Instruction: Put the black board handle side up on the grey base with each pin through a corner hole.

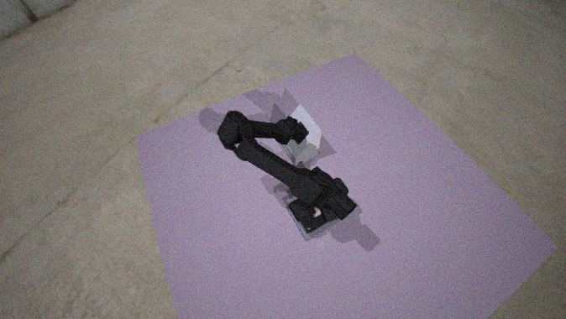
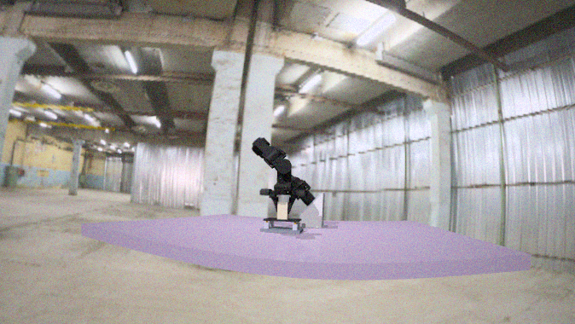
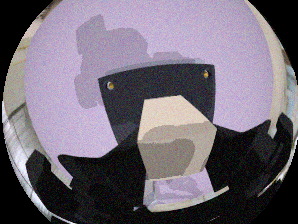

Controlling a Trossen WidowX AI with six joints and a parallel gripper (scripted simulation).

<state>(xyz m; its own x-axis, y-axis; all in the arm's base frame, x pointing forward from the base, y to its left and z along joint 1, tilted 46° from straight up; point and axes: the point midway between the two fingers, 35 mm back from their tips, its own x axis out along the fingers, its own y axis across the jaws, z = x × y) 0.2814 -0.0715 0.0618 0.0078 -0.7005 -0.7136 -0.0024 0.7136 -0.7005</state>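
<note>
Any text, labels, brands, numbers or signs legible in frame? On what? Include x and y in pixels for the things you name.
No legible text, on the black robot arm (image 1: 269, 168) (image 2: 283, 170), black board (image 1: 309, 222) (image 3: 165, 80) or beige block handle (image 2: 282, 210) (image 3: 175, 117).
Red and yellow patches on the far yellow-and-blue wall (image 2: 47, 166): too small and blurred to tell whether they are signs.

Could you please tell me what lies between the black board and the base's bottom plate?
Short, pale posts lie between the flat black board and grey bottom plate, in the exterior view.
</note>
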